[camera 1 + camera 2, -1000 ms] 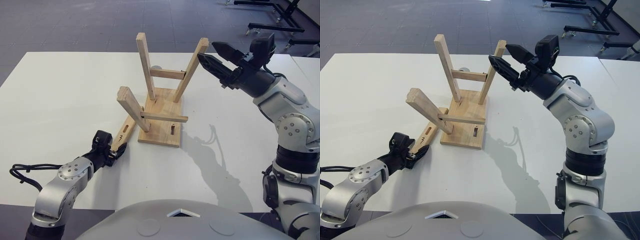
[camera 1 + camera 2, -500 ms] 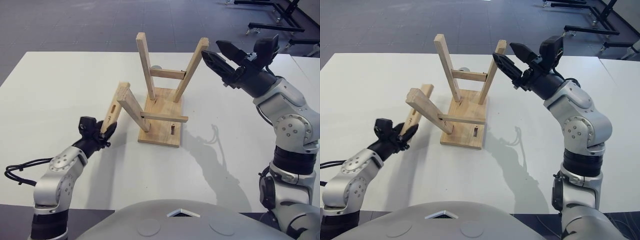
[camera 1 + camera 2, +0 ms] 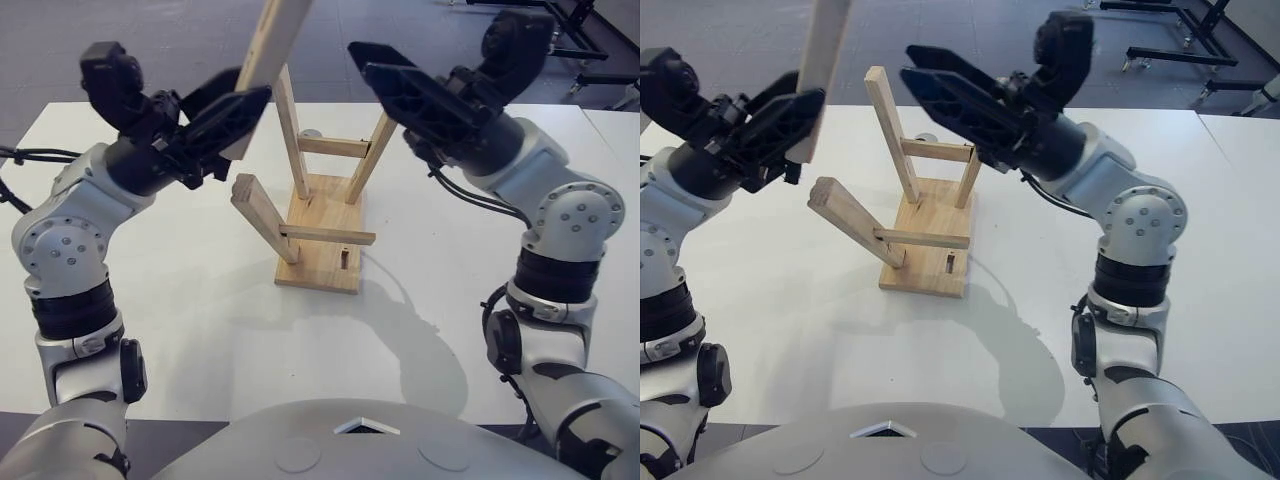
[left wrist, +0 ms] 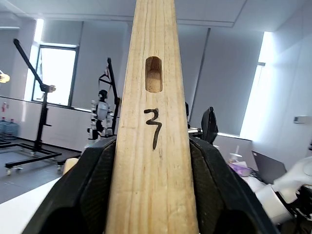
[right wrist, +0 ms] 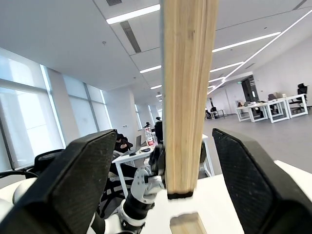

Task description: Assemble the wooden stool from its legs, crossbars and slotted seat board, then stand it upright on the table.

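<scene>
pale slotted wooden leg [image 4: 155, 122]: clenched in left gripper [image 3: 225, 115], held high. right gripper [image 3: 385, 70]: spread, empty. risk: a tilted entry jams at the flat wooden seat board [image 3: 318, 245], toppling fitted legs.

One mark could be read: a hand-drawn numeral 3 [image 4: 154, 127] in dark ink, on the pale face of the wooden leg [image 4: 156, 204] that the left fingers [image 4: 95, 190] clamped from both sides. It was centred across the leg's width, midway between the two fingers and just past their tips. It lay between those tips and the oblong slot [image 4: 153, 74] cut in the same face, close to the slot.
</scene>
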Available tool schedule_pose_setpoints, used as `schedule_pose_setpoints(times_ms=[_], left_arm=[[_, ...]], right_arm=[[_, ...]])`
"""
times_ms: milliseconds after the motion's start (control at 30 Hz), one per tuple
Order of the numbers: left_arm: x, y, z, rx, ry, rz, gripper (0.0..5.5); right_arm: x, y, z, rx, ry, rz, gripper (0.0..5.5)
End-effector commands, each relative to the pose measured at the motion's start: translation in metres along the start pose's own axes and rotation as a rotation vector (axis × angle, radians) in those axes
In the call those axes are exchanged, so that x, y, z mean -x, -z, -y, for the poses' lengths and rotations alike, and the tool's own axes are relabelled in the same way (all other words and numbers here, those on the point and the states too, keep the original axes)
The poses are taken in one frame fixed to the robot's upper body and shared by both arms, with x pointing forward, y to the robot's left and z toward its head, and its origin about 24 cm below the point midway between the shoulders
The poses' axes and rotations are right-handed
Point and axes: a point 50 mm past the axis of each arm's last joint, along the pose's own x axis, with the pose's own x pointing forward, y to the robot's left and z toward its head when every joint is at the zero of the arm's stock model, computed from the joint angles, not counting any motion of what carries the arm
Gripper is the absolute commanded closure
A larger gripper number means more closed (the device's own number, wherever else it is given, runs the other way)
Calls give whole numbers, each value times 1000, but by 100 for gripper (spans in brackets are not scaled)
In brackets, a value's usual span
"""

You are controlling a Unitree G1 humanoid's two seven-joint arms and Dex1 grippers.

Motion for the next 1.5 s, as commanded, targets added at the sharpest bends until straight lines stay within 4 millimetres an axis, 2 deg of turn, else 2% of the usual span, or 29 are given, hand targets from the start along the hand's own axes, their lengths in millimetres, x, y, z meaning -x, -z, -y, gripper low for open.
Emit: schedule_pose_setpoints(times_ms=[33,367,667,933,1033,1067,1200,1267,1333,1433,1500], left_arm=[[-5,4,2,18,58,-73,344],[-8,9,9,47,120,-112,344],[-8,5,8,58,116,-94,344],[-6,-7,-6,-7,15,-68,344],[1,-13,-7,-28,-15,-54,344],[5,-16,-9,-35,-32,-43,307],[18,-29,-10,-85,-96,-18,256],[23,-36,-11,-109,-120,0,256],[28,-43,-11,-138,-153,14,256],[39,-47,-11,-167,-218,26,256],[48,-48,-8,-184,-274,57,256]], right_arm=[[-14,-6,-3,26,-31,45,191],[-23,-7,0,32,-12,80,191],[-18,-13,-14,63,-113,134,339],[-10,-13,-21,181,-90,91,344],[-7,-23,-26,235,-75,92,344],[-7,-27,-28,284,-51,91,344],[-5,-36,-35,442,-16,120,345],[3,-34,-36,479,-7,41,345],[14,-35,-32,503,33,50,345],[41,-30,-24,546,130,42,345],[64,-36,-24,581,190,2,345]])
